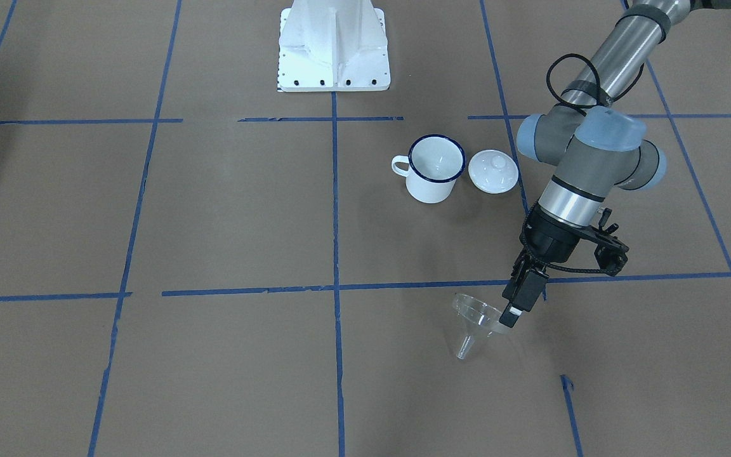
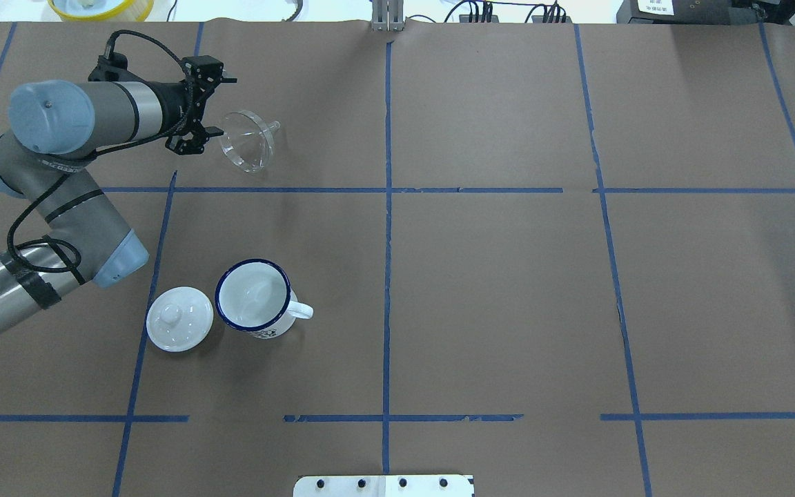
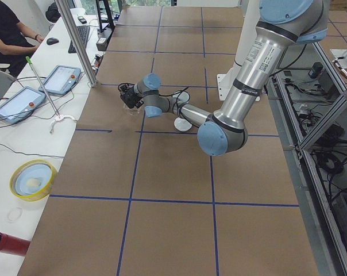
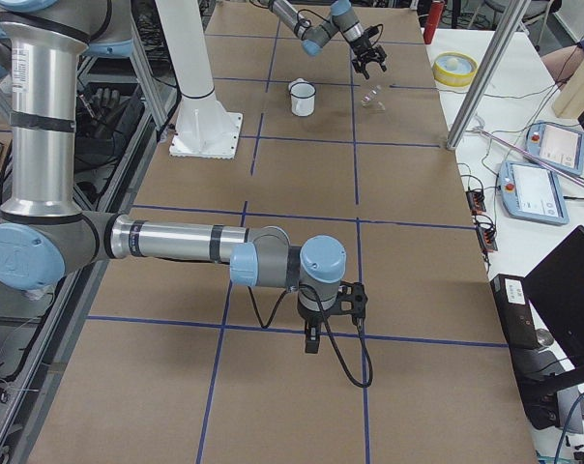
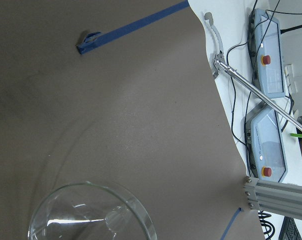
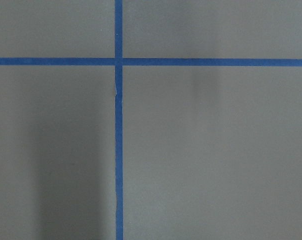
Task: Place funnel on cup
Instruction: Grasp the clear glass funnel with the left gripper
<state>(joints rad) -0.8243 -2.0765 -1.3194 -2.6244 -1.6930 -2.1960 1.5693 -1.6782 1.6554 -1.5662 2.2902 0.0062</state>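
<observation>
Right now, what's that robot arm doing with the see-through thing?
The robot's left gripper is open near the rim of the clear funnel, out toward the side of the table far from the robot. The cup stands upright and empty nearer the robot, with a white lid beside it. The funnel isn't on the cup yet. The right gripper hangs over another part of the table.

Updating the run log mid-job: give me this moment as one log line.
left gripper: open near funnel rim, funnel tilted | cup: upright, empty, apart from funnel | right gripper: far from both, open/shut unclear
</observation>
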